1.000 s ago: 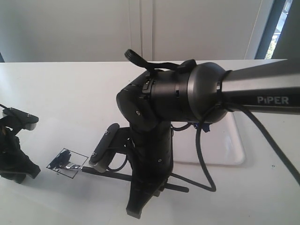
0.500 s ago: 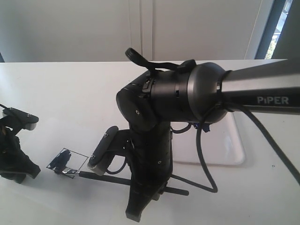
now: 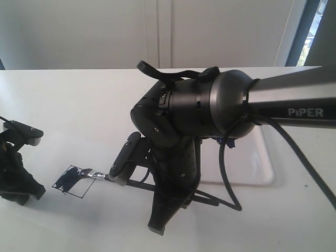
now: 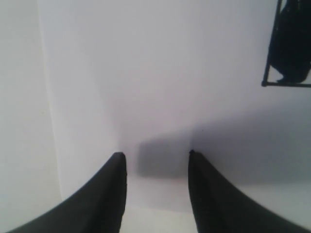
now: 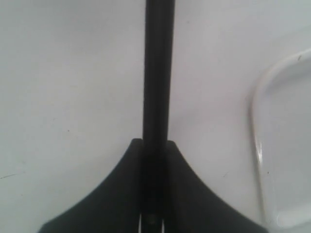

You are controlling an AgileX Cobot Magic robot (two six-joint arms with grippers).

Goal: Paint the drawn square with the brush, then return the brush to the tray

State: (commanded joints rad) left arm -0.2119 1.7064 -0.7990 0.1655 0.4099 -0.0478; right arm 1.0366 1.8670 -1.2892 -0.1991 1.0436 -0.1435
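Closest to us, the right tool (image 5: 154,143) is clenched on the brush (image 5: 158,68), with the black handle pinched between its jaws and running straight out ahead of them. Over the last second the arm has carried the brush from the near edge of the drawn square (image 3: 75,181) up to its far right side. The silver ferrule (image 3: 97,172) now lies at the square's right corner, and the tip reaches just inside the outline, apparently on the surface. The left part of the square is dark and the right part shows white, so we judge that a stroke has just ended or reversed and more passes are needed to cover the bare half. Just beyond the square's left side, the left tool (image 4: 155,155) hangs released over the bench (image 3: 79,105), with nothing between its jaws. Farther back on the right, the tray (image 3: 269,170) sits well apart from the square and mostly hidden behind the arm. The brush goes back there only once the painting is finished. Behind everything stands the pale wall (image 3: 79,31).
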